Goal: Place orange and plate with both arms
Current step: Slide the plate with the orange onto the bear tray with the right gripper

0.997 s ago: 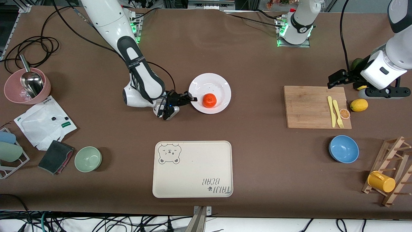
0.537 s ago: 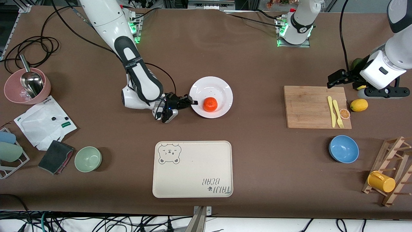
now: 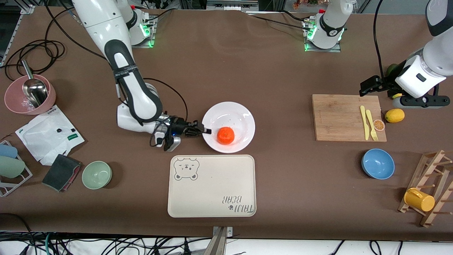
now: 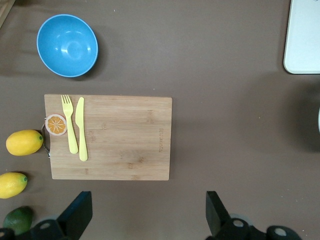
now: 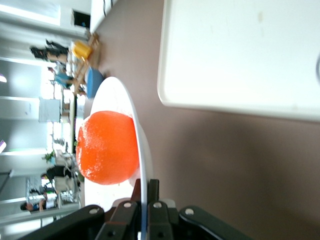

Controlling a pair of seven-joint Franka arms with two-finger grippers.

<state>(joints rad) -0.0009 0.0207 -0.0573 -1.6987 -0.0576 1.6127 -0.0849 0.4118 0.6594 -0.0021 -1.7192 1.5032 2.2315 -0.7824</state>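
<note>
The orange (image 3: pixel 225 135) sits in the plate (image 3: pixel 244 118), just beside the tray (image 3: pixel 211 185). The right gripper (image 3: pixel 206 131) pinches the plate's rim at the right arm's end, apparently carrying it to the tray; next, level travel and a gentle set-down. The left gripper (image 4: pixel 149 215) waits spread over the table near the board (image 3: pixel 348 117).

The plate (image 3: pixel 231 113) looks glossy white, and the orange (image 3: pixel 225 135) has dimpled, shiny skin. The board (image 3: pixel 345 117) is pale grained wood. The surface (image 3: pixel 283 71) is matt brown.
</note>
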